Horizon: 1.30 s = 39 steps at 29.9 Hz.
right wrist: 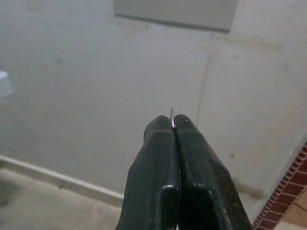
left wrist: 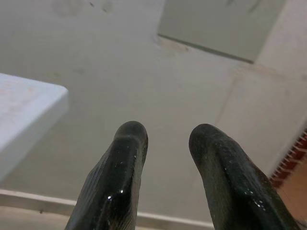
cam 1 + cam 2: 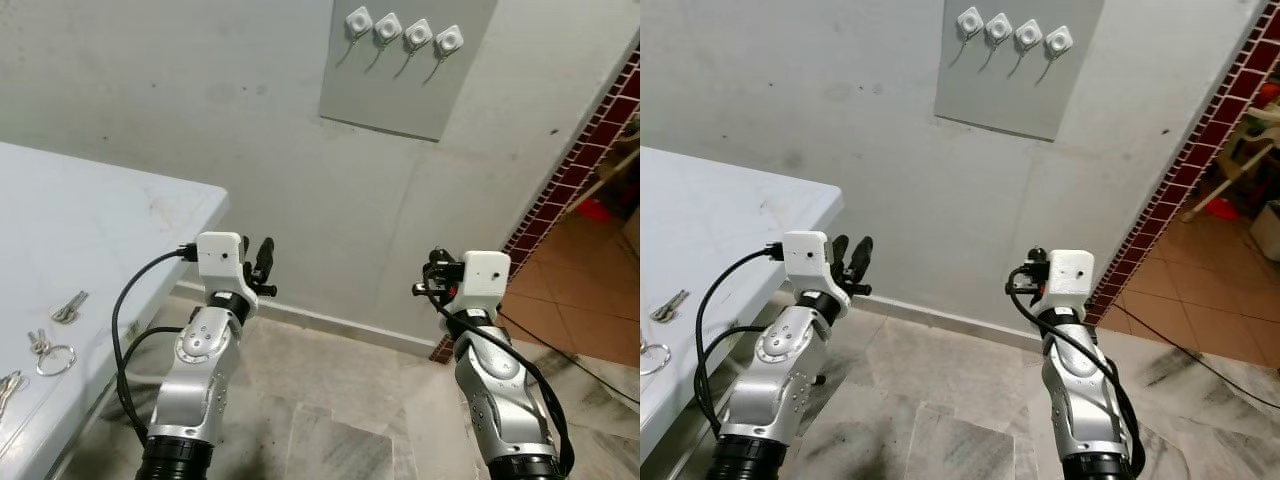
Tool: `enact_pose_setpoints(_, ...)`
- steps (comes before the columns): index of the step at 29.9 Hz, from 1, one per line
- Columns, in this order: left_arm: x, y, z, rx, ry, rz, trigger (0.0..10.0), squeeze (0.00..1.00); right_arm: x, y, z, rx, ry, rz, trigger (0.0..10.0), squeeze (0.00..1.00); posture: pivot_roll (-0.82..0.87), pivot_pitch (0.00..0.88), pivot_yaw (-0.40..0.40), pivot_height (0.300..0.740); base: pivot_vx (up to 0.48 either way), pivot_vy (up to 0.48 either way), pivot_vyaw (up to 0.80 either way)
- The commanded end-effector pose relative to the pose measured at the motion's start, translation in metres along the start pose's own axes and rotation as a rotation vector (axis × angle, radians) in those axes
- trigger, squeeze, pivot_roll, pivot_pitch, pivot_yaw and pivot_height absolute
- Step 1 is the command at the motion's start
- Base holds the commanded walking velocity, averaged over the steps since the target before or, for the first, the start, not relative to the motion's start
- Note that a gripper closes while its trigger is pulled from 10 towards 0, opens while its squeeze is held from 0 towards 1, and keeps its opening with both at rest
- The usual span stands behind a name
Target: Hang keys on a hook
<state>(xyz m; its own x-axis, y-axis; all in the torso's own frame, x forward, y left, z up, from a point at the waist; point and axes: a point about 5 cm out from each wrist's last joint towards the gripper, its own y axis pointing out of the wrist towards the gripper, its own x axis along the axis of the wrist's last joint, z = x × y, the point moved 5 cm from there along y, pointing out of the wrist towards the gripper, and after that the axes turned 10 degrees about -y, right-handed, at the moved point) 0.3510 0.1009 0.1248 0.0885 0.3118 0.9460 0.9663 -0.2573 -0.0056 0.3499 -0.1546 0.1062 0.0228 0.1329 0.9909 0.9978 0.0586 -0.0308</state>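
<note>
High on the wall, a grey panel (image 3: 400, 100) carries a row of several white hooks (image 3: 403, 35). My right gripper (image 1: 172, 120) is raised in front of the wall, well below the panel, and is shut on a thin metal key ring (image 1: 171, 114). Just a sliver of the ring pokes out between the fingertips, and the keys themselves are hidden. My left gripper (image 2: 168, 136) is held up beside the table corner, open with nothing between its fingers. Both grippers point toward the wall.
A white table (image 3: 120, 220) stands at my left, holding a loose key (image 3: 70, 306) and a ringed key bunch (image 3: 50, 352). Marble floor tiles (image 3: 330, 400) lie below. A red brick wall edge (image 3: 580, 160) and an orange floor are at the right.
</note>
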Motion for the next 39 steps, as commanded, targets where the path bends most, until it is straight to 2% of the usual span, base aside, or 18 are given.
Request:
enact_pose_setpoints(1,0.001,-0.001,-0.009,-0.051,-0.021,0.014,10.0,0.0,0.003,-0.002,-0.005,-0.007,-0.031,-0.008,10.0,0.0,0.13,0.0,-0.077,0.74,0.0,0.0,0.0)
enact_pose_setpoints(2,0.001,-0.005,-0.004,-0.063,-0.006,0.028,10.0,0.0,0.009,-0.006,-0.002,0.037,-0.031,-0.063,10.0,0.0,0.13,0.0,-0.072,0.74,0.0,0.0,0.0)
enact_pose_setpoints(3,0.001,-0.005,-0.004,-0.063,-0.006,0.028,10.0,0.0,0.009,-0.006,-0.002,0.037,-0.031,-0.063,10.0,0.0,0.13,0.0,-0.072,0.74,0.0,0.0,0.0)
enact_pose_setpoints(7,0.013,-0.006,0.003,-0.068,0.013,0.007,10.0,0.0,0.028,-0.011,-0.006,0.027,-0.048,-0.183,10.0,0.0,0.13,0.0,-0.063,0.74,0.0,0.0,0.0)
enact_pose_setpoints(13,0.028,-0.003,0.003,-0.077,-0.002,-0.025,10.0,0.0,0.04,-0.012,-0.006,0.005,0.003,-0.232,10.0,0.0,0.13,0.0,-0.055,0.74,0.044,0.0,0.0)
enact_pose_setpoints(20,0.032,-0.001,0.002,-0.083,-0.014,-0.03,10.0,0.0,0.041,-0.012,0.0,0.015,0.034,-0.25,10.0,0.0,0.13,0.0,-0.046,0.74,0.327,0.0,0.0)
enact_pose_setpoints(39,0.035,0.003,-0.001,-0.075,-0.05,-0.051,10.0,0.0,0.044,-0.013,-0.003,0.006,0.043,-0.265,10.0,0.0,0.12,0.0,-0.046,0.74,0.432,0.0,0.0)
